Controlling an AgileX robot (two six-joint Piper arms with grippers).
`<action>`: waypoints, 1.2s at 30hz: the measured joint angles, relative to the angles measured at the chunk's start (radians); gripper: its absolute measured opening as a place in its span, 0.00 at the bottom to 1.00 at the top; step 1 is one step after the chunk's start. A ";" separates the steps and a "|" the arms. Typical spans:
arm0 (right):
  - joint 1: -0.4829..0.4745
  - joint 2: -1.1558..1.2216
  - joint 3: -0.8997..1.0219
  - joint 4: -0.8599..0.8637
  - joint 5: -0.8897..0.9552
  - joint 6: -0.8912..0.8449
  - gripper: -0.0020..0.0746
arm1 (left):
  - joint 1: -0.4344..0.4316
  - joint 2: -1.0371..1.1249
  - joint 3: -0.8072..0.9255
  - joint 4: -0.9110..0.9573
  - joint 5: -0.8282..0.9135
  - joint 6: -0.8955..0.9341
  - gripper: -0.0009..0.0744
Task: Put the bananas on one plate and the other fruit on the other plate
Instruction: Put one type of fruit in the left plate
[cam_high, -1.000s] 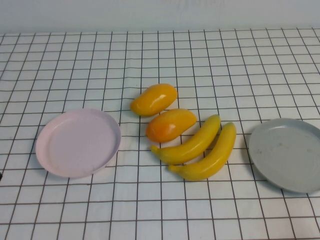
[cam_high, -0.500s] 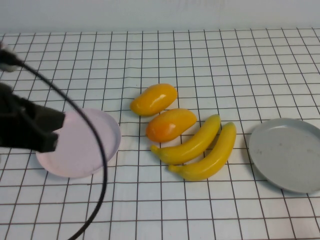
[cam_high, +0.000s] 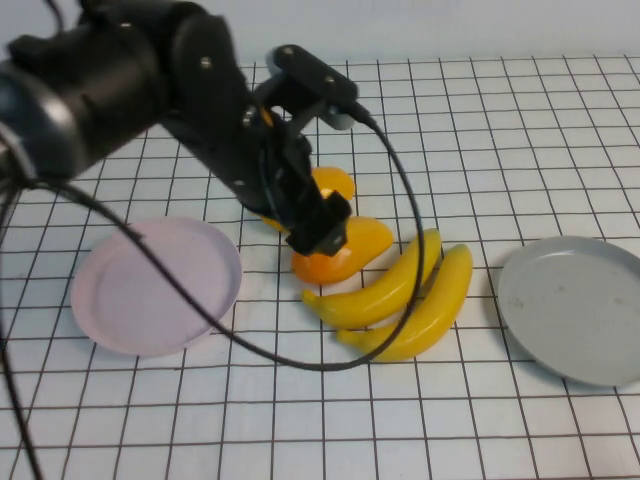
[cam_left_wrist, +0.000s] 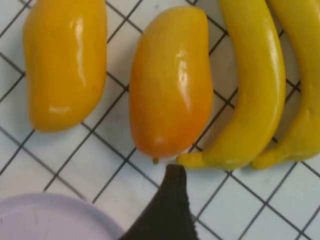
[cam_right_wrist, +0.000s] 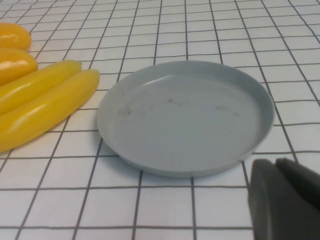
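White tablecloth with black grid, pale wall behind. Left gripper hovers over two mangoes; jaw state unclear, can't tell. Bananas beside them, between pink plate and grey plate. Right gripper near grey plate, jaws closed.

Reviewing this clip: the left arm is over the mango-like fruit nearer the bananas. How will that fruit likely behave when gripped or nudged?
The nearer oval fruit looks glossy, so it may slip between fingers. Its plump rounded shape suggests it could roll if nudged, perhaps toward the adjacent banana. The left gripper hovers above it; the right gripper sits beside the grey plate.
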 joint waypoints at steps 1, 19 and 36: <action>0.000 0.000 0.000 0.000 0.000 0.000 0.01 | -0.010 0.036 -0.043 0.005 0.010 -0.005 0.84; 0.000 0.000 0.000 0.000 0.000 0.000 0.01 | -0.031 0.422 -0.300 0.089 -0.035 0.019 0.87; 0.000 0.000 0.000 0.000 0.000 0.000 0.01 | -0.005 0.402 -0.322 0.251 0.046 -0.128 0.68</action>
